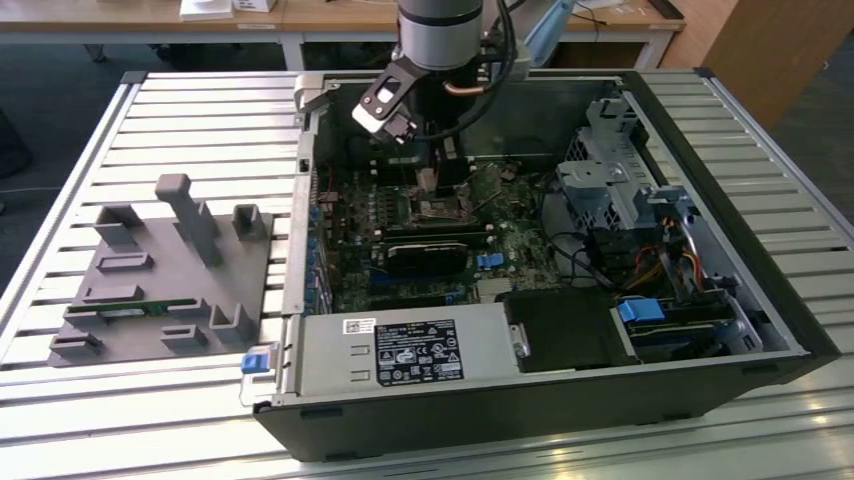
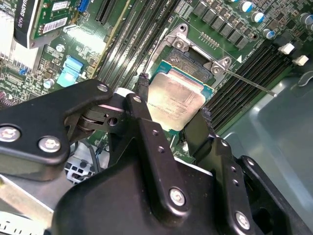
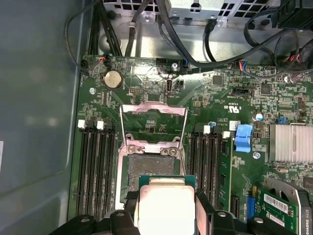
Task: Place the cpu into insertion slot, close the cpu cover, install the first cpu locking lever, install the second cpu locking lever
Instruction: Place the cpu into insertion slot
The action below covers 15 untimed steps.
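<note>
Black fingers (image 2: 149, 132) clamp the cpu (image 2: 176, 103) by its edges, seemingly just above the insertion slot (image 3: 151, 165).

Your light is soft and uneven; the cpu (image 3: 166, 208) glares pale, and the computer case (image 1: 534, 410) is darkest toward 12 o'clock.

A slatted aluminium table (image 1: 174, 100) filled the foreground, its pale ribs unevenly lit. Behind it stood a long wooden desk (image 1: 347, 18), with a light wooden cabinet (image 1: 781, 50) at the exterior view's right and dark floor (image 1: 54, 75) beneath.
</note>
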{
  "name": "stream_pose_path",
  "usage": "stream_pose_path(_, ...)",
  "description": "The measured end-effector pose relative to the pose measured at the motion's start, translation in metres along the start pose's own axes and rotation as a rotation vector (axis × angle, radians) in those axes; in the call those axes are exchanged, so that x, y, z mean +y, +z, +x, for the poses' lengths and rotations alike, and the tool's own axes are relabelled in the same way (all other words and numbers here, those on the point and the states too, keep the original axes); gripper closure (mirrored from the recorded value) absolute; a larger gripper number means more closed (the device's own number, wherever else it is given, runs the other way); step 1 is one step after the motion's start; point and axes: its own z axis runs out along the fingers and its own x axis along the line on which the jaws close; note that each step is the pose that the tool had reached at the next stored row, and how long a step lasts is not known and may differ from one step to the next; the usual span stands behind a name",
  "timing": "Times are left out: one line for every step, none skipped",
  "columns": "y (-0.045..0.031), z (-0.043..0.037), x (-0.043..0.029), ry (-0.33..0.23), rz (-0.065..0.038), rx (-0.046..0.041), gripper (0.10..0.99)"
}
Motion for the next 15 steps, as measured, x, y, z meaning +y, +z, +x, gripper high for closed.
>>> stream_pose_path(0.0003, 0.0, 0.0, 0.0, 0.0, 0.0, 0.545)
stream_pose_path(0.0006, 0.0, 0.0, 0.0, 0.0, 0.0, 0.545)
stream_pose_path(0.0009, 0.0, -0.0001, 0.0, 0.0, 0.0, 0.545)
stream_pose_path(0.0011, 0.0, -0.0001, 0.0, 0.0, 0.0, 0.545)
stream_pose_path(0.0014, 0.0, -0.0001, 0.0, 0.0, 0.0, 0.545)
stream_pose_path(0.0016, 0.0, -0.0001, 0.0, 0.0, 0.0, 0.545)
stream_pose_path(0.0018, 0.0, -0.0001, 0.0, 0.0, 0.0, 0.545)
stream_pose_path(0.0021, 0.0, -0.0001, 0.0, 0.0, 0.0, 0.545)
stream_pose_path(0.0023, 0.0, -0.0002, 0.0, 0.0, 0.0, 0.545)
stream_pose_path(0.0025, 0.0, -0.0002, 0.0, 0.0, 0.0001, 0.545)
stream_pose_path(0.0027, 0.0, -0.0002, 0.0, 0.0, 0.0, 0.545)
stream_pose_path(0.0029, 0.0, -0.0002, 0.0, 0.0, 0.0, 0.545)
stream_pose_path(0.0032, 0.0, -0.0002, 0.0, 0.0, 0.0, 0.545)
stream_pose_path(0.0034, 0.0, -0.0003, 0.0, 0.0, 0.0, 0.545)
stream_pose_path(0.0037, 0.0, -0.0003, 0.0, 0.0, 0.0001, 0.545)
